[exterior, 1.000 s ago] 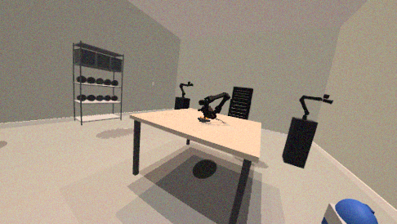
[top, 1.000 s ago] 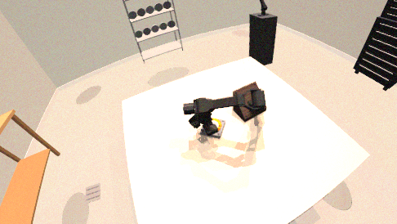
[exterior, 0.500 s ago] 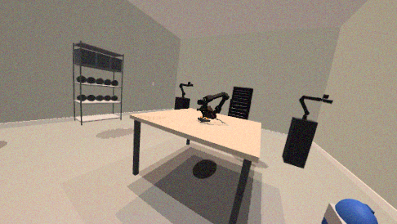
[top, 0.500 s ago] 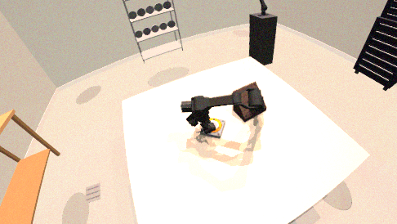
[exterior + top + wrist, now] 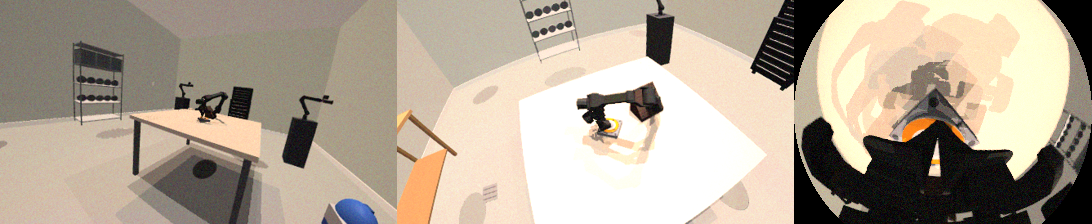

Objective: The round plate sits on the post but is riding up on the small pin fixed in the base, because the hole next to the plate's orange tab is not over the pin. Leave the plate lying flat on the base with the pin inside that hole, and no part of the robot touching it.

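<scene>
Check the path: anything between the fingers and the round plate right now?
Nothing visible. The gripper, fingers shut and holding nothing, sits right at the near edge of the orange plate on its grey base. No other object lies near them on the table. Contact can't be judged.
</scene>
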Motion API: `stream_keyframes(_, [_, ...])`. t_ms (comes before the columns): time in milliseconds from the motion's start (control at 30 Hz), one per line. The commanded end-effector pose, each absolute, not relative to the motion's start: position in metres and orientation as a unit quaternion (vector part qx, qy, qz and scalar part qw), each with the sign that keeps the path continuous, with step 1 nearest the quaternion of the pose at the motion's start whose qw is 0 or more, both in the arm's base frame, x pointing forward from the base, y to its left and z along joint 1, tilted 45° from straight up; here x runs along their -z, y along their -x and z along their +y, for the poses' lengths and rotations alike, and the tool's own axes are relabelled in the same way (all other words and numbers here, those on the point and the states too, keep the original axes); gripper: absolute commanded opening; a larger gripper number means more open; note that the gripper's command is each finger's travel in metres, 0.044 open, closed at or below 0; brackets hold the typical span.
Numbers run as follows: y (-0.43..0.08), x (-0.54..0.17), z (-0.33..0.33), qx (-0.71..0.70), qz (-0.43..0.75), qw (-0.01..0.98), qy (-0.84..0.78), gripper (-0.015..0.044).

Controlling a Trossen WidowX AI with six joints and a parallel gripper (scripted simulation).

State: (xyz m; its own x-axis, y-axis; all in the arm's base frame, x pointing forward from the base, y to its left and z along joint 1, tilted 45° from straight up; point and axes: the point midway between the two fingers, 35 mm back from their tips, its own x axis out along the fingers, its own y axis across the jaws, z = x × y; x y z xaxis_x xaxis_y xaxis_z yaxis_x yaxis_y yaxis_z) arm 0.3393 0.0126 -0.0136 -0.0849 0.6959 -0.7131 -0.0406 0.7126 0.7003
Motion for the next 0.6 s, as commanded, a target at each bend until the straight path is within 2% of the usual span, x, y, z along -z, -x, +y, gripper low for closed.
stream_keyframes(0, [-0.339,0.02,0.007,-0.291,0.678,0.631,-0.239,0.0])
stream_keyframes(567, [-0.337,0.016,-0.011,-0.29,0.679,0.631,-0.238,0.0])
